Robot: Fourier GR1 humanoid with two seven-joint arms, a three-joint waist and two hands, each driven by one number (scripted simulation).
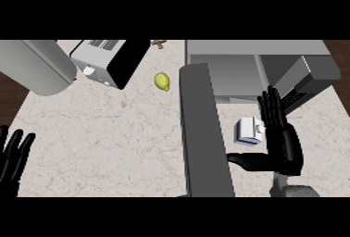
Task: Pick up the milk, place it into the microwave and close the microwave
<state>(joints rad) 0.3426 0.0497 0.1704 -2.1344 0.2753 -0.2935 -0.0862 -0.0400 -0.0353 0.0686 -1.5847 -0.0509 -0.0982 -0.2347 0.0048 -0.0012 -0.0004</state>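
Nearest, the right robot hand [284,139] stands beside the milk [249,131], fingers straight, thumb spread low, holding nothing. Milk rests on the counter [103,139] just in front of the microwave [239,74], between its open door [202,129] and that hand, not yet grasped. So nothing looks done: pickup, placing inside and closing the door all remain. At the lower left edge, the left robot hand [14,159] rests open. A lemon [162,81] lies beyond.

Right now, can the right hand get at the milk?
Probably yes. The right hand is open right beside the milk, fingers straight and thumb spread, and nothing lies between them.
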